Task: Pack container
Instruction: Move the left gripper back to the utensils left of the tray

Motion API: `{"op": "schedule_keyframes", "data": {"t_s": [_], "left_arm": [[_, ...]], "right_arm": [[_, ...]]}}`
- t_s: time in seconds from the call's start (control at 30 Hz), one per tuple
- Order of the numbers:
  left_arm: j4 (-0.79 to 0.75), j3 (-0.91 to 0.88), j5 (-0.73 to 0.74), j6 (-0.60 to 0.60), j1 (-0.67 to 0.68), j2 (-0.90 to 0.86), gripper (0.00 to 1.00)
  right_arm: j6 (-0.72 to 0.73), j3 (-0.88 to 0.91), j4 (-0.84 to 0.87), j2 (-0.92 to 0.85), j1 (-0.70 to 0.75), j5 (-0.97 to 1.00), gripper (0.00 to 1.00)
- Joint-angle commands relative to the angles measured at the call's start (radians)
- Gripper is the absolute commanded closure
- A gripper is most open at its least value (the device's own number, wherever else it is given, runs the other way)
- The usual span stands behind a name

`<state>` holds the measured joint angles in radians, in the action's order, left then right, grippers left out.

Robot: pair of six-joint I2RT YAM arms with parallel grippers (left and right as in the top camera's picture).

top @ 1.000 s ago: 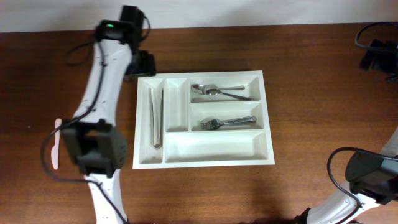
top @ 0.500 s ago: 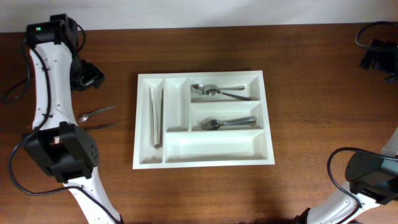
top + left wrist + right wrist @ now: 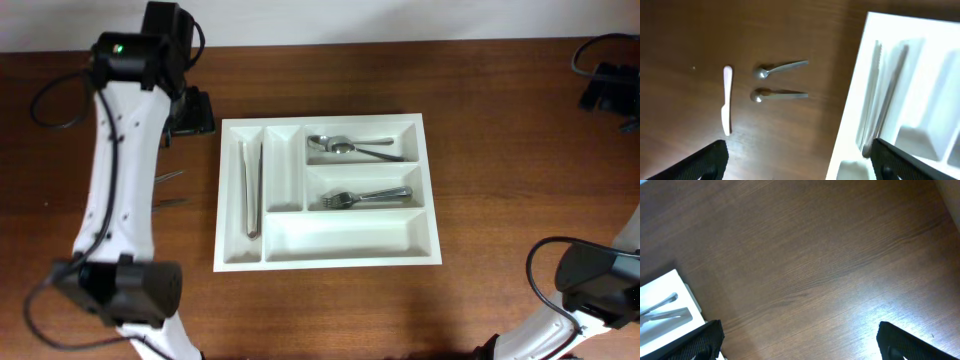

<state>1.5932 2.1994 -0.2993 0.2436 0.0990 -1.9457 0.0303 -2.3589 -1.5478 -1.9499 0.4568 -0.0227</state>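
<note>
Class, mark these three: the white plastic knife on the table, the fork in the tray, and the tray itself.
white plastic knife [image 3: 726,107], left wrist view, blade.
fork [image 3: 385,193], overhead view, handle.
tray [image 3: 350,238], overhead view, bare bottom compartment floor.

left tool [image 3: 799,162] and right tool [image 3: 800,342] hover spread wide (each pointing downward).
</note>
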Motion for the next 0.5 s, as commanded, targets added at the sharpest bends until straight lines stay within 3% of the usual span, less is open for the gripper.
{"op": "schedule_keyframes", "data": {"t_s": [0.0, 0.17, 0.27, 0.47], "left_arm": [[-0.039, -0.127, 0.073, -0.148, -0.010, 0.117, 0.07], [-0.176, -0.460, 0.084, -0.152, -0.061, 0.298, 0.07], [-0.313, -0.705, 0.145, -0.169, -0.173, 0.415, 0.00], [-0.489, -0.884, 0.233, -0.308, -0.436, 0.416, 0.01]], "right_arm": [[0.011, -0.001, 0.000, 0.000, 0.002, 0.009, 0.01], [0.011, -0.001, 0.004, 0.000, 0.002, 0.009, 0.01], [0.012, -0.001, 0.007, 0.000, 0.002, 0.009, 0.01], [0.012, -0.001, 0.011, 0.000, 0.002, 0.008, 0.01]]}}
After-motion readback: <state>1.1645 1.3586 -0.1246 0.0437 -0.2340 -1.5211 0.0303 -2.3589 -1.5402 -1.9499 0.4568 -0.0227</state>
